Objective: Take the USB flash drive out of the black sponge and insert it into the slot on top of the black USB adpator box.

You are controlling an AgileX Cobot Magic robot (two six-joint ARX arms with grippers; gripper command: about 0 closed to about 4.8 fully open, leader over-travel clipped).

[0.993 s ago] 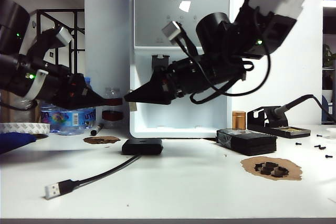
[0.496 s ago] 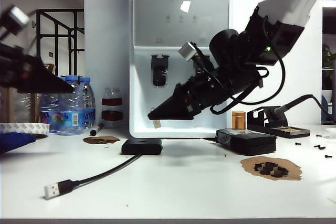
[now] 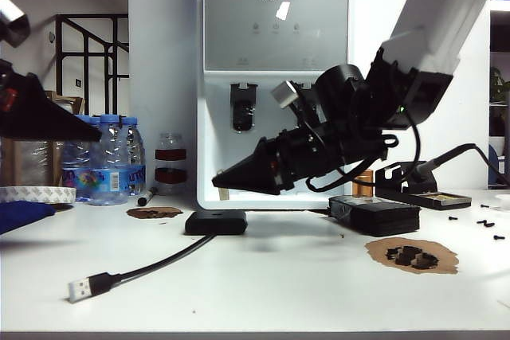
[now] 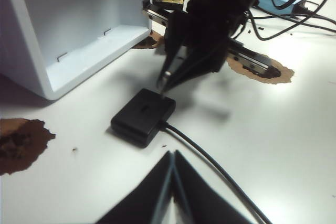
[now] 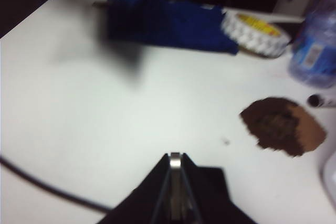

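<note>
In the exterior view my right gripper (image 3: 218, 178) hangs tilted just above the black USB adaptor box (image 3: 215, 222), shut on the USB flash drive (image 3: 224, 193), whose silver tip pokes out below the fingers. The left wrist view shows that tip (image 4: 163, 82) a short way above the box (image 4: 143, 116) and its slot (image 4: 142, 109). The drive (image 5: 175, 160) shows between the right fingertips in the right wrist view. My left gripper (image 4: 171, 153) is shut with nothing in it, held off to the left (image 3: 89, 134). The black sponge (image 3: 374, 214) lies to the right.
The box's cable (image 3: 151, 264) runs to a silver plug (image 3: 80, 288) at the front left. A water dispenser (image 3: 275, 85) stands behind the box. A blue cloth (image 5: 168, 22), tape roll (image 5: 254, 30) and bottles (image 3: 107, 165) sit left. Foam scraps (image 3: 410, 256) and a soldering stand (image 3: 414, 185) sit right.
My right gripper has swung down and to the right with the drive, ending low over the box. My left gripper has pulled back to the left edge and risen.
</note>
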